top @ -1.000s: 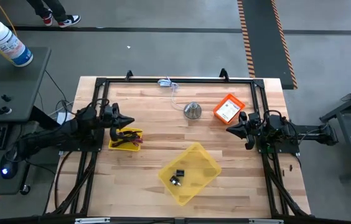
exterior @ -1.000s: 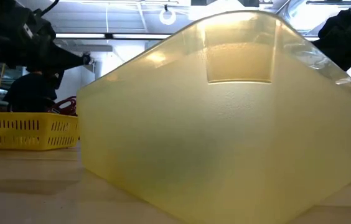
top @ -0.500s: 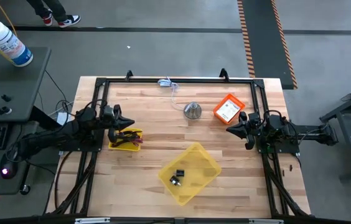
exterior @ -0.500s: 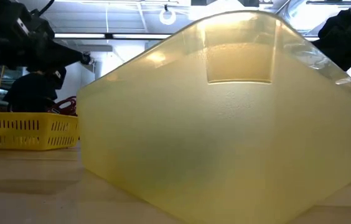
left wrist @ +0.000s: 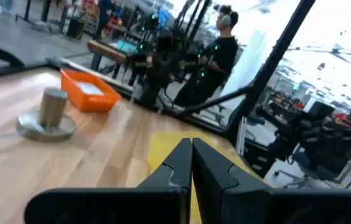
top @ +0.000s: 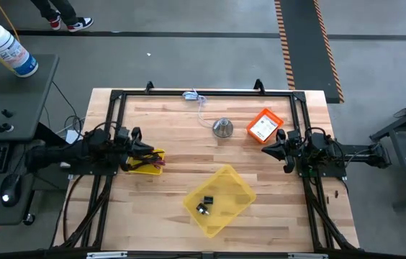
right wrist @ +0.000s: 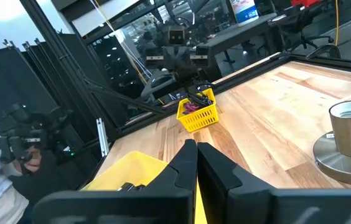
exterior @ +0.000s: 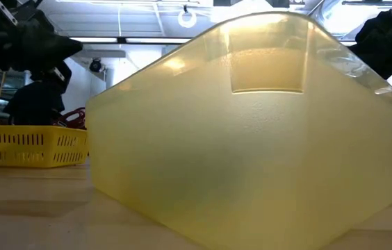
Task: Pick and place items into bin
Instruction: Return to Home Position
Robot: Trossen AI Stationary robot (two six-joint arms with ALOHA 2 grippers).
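A translucent yellow bin (top: 240,188) stands upright and open at the front middle of the bench (top: 174,144), turned corner-on. Two small black objects (top: 204,203) lie close together on its floor. An orange bin (top: 273,116) at the back right holds a white printed card (top: 263,129) lying flat. On the left, purple sticks (top: 155,164) and a dark tangle lie in a small yellow slotted basket (top: 137,167).

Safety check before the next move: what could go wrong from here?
1. Left end effector sits beside the basket, whose contents stick up: a move might snag them.
2. Right end effector is close to the orange bin and could nudge it.
3. The yellow bin blocks the low view.
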